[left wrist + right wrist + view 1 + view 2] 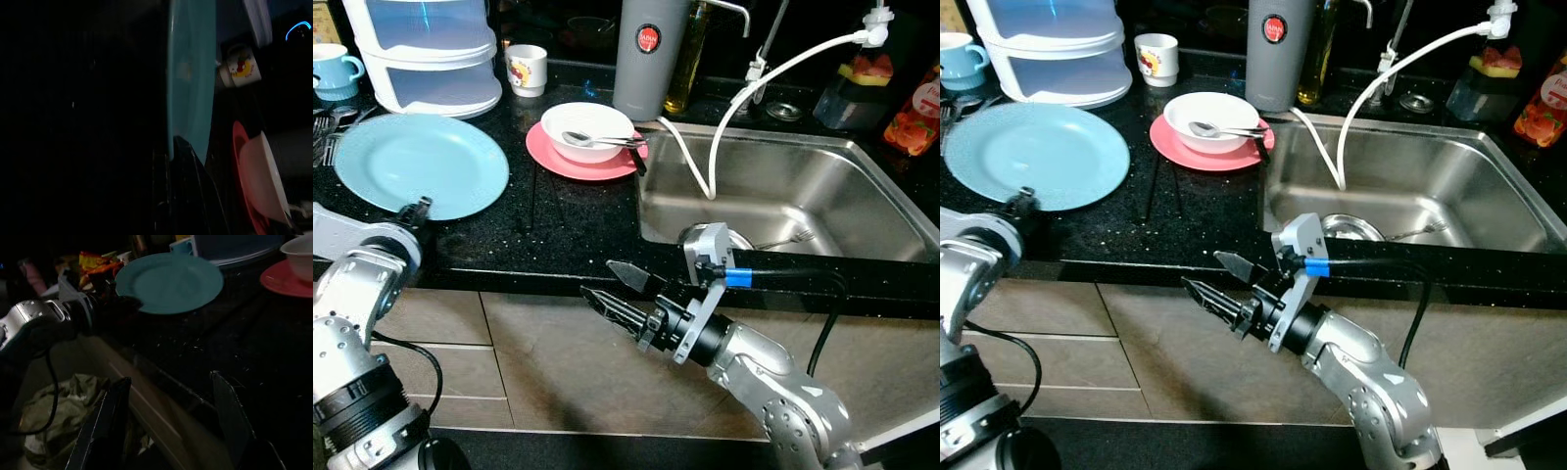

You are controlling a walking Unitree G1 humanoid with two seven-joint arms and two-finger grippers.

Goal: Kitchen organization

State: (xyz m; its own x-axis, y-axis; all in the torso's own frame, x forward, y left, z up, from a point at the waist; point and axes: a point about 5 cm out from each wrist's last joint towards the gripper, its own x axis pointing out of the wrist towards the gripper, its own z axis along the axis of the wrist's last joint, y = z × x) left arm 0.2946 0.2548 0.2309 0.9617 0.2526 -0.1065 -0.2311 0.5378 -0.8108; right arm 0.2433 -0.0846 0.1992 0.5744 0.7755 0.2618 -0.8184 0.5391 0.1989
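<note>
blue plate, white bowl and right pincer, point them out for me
blue plate (421, 162), left eye view, bare middle of the plate
white bowl (589, 119), left eye view, inner wall above the spoon
right pincer (599, 284), left eye view, midway between its two black fingertips

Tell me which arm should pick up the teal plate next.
Left, probably. The left tool sits at the near rim of the teal plate on the black counter. The right tool hangs open just past the counter edge, off to the plate's right and holding nothing.
</note>
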